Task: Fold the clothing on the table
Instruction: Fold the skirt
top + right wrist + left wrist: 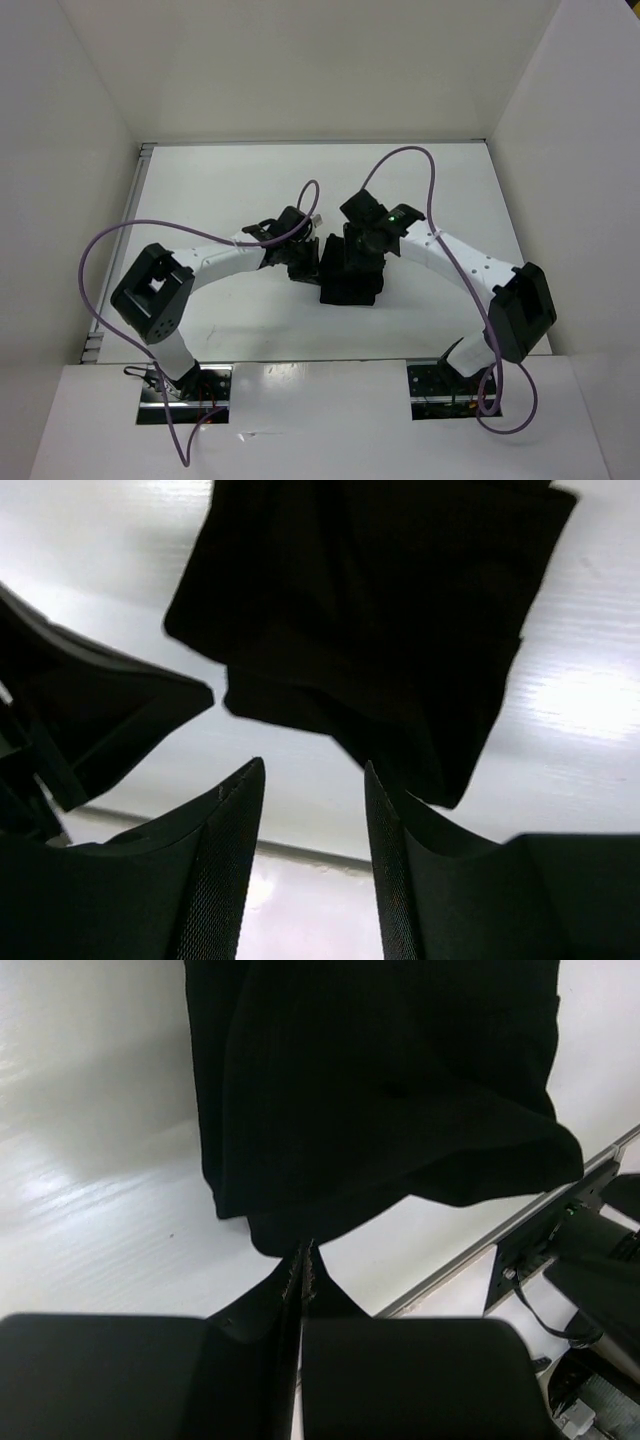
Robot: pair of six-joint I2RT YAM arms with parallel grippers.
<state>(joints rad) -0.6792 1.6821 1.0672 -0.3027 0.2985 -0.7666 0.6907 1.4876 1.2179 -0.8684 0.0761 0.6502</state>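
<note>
- Clothing [350,278] lies as a compact black bundle, folded over itself in layers, near the middle of the white bench [230,190] and between the two arms.
- Left pincer [303,1255] sits at the bundle's left side. Its jaws are pressed together with no gap showing, and the tips are right at the garment's near hem. Whether any fabric is nipped between them I cannot tell.
- Right pincer [312,770] hangs over the far part of the bundle with its jaws standing apart. Bare bench shows through the gap, and nothing is held.
- From the right wrist, the cloth lies just beyond the tips, with one loose corner reaching down towards the right-hand finger.
- From the left wrist, the cloth's lower edge is rumpled, with one fold lifted slightly off the bench on the right.
- Purple cables [95,255] loop out from both arms, and white walls [60,150] border the bench.
</note>
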